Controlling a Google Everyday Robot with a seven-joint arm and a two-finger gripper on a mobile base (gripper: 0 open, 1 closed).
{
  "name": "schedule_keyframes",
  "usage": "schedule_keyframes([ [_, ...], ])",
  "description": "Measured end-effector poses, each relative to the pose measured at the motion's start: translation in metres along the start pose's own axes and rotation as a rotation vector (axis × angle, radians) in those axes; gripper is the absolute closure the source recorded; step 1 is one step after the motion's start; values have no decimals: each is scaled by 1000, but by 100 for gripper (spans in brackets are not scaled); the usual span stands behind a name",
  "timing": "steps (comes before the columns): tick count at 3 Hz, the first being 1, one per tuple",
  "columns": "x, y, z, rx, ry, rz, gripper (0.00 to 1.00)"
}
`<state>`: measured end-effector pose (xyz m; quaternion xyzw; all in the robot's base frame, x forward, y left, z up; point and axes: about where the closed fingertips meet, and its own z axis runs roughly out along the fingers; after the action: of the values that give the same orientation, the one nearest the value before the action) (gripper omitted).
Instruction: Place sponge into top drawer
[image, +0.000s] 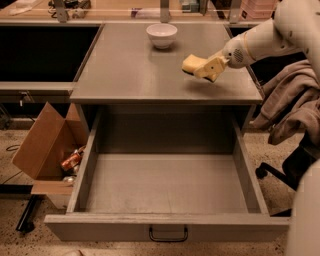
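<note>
The pale-yellow sponge (190, 63) is held just above the grey tabletop (130, 70) at its right side, with a shadow under it. My cream-yellow gripper (204, 68) reaches in from the right and is shut on the sponge's right end. The top drawer (165, 226) stands pulled wide open below the tabletop's front edge. Its grey inside (165, 185) has nothing in it, and its black handle (168, 234) is at the centre of the front.
A white bowl (161, 34) stands at the back of the tabletop. A brown cardboard box (47, 145) with cans sits on the floor left of the drawer. Grey cloth (295, 105) hangs over a chair at the right.
</note>
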<state>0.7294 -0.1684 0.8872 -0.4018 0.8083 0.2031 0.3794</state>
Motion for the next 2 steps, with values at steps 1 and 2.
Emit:
schedule_keyframes([
  [1, 12, 67, -1, -145, -38, 46, 100],
  [2, 12, 67, -1, -145, -38, 45, 100],
])
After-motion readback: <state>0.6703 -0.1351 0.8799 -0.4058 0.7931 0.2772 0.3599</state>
